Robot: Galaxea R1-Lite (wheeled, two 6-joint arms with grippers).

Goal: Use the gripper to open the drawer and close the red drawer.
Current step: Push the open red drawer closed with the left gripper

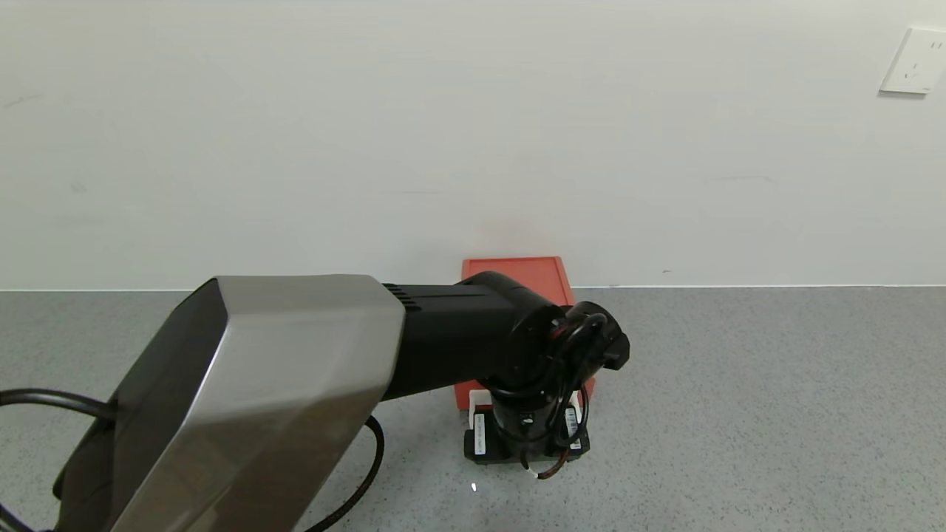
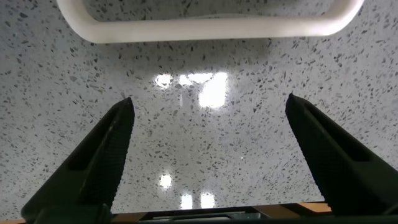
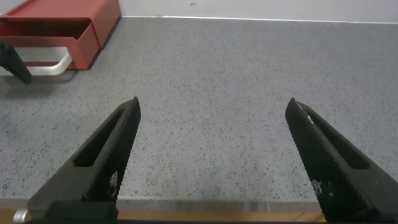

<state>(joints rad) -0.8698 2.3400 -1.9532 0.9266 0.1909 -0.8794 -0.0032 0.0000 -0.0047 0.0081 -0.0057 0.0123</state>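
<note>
The red drawer (image 1: 528, 279) sits on the table against the wall. In the right wrist view (image 3: 74, 18) its tray looks pulled out a little, with the white loop handle (image 3: 43, 64) in front. My left gripper (image 2: 209, 106) points straight down just in front of the handle (image 2: 211, 25), open and empty, with only bare table between its fingers. In the head view the left wrist (image 1: 526, 432) hides the fingers and most of the handle (image 1: 477, 400). My right gripper (image 3: 211, 109) is open and empty, well above the table, well off to the drawer's side.
Grey speckled tabletop (image 1: 739, 414) runs to the white wall. The left arm's silver link (image 1: 259, 399) and a black cable (image 1: 369, 473) fill the near left. A wall socket (image 1: 915, 61) is at the upper right.
</note>
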